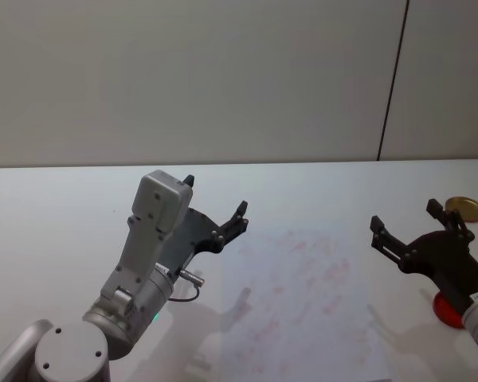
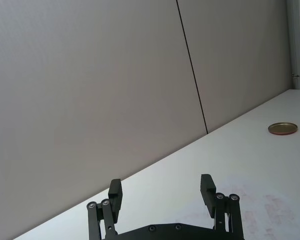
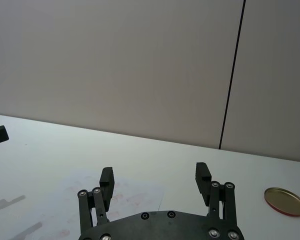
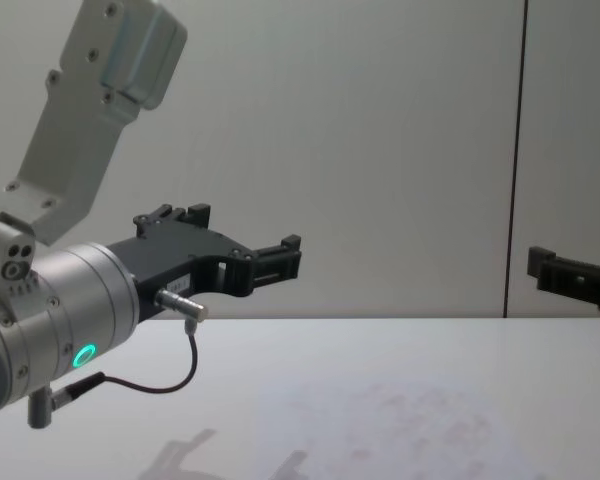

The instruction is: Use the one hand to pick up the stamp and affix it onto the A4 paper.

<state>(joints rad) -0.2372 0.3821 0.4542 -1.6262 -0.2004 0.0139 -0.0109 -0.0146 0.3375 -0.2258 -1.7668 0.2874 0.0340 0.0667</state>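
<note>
**A:** A white table under a grey wall. The A4 paper, faintly pink-marked, lies at lower centre of the head view.

**B:** Progress?

**A:** Likely none. The left gripper, centre-left, and the right gripper, far right, hover spread wide. Neither holds the stamp.

Matt table, glossy metal lid, matt A4 paper

left gripper: held aloft, jaws apart | right gripper: held aloft, jaws apart
</note>
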